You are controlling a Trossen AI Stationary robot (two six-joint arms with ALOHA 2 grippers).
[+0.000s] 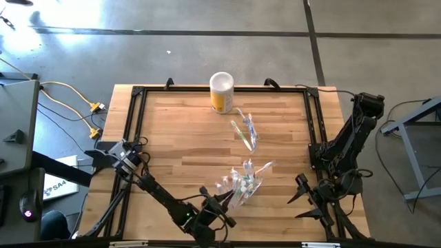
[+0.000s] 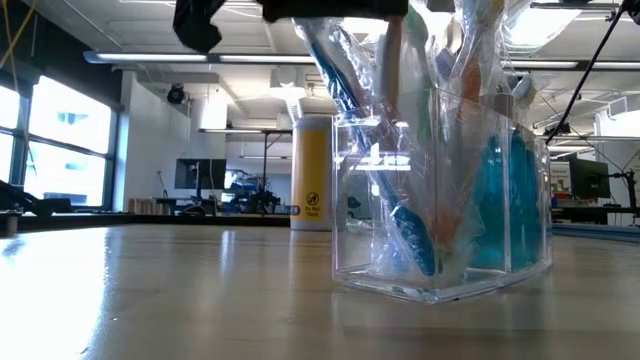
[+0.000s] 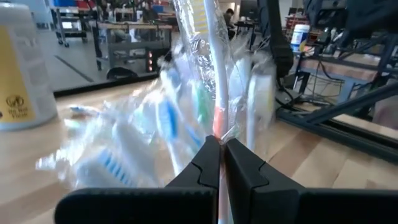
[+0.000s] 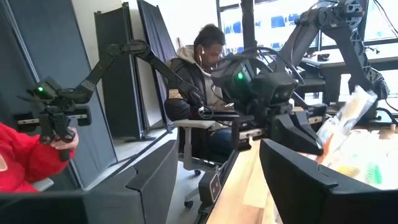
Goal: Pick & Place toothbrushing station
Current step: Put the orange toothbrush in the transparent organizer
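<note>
Left gripper (image 3: 221, 149) is pinched tight on a single wrapped toothbrush, near the front middle of the table (image 1: 186, 138). In the low view other wrapped toothbrushes sit in a clear square container (image 2: 440, 200), teal toothpaste tubes (image 2: 510, 200) blurred behind crinkled film. A 2nd clear bundle (image 1: 247, 131) lies mid-table. The yellow canister (image 2: 311, 172) carries a round emblem and small print, too tiny to read. Right gripper (image 1: 303, 200) waits at the front right, fingers apart, holding nothing. Behind, a seated person (image 4: 202, 87).
</note>
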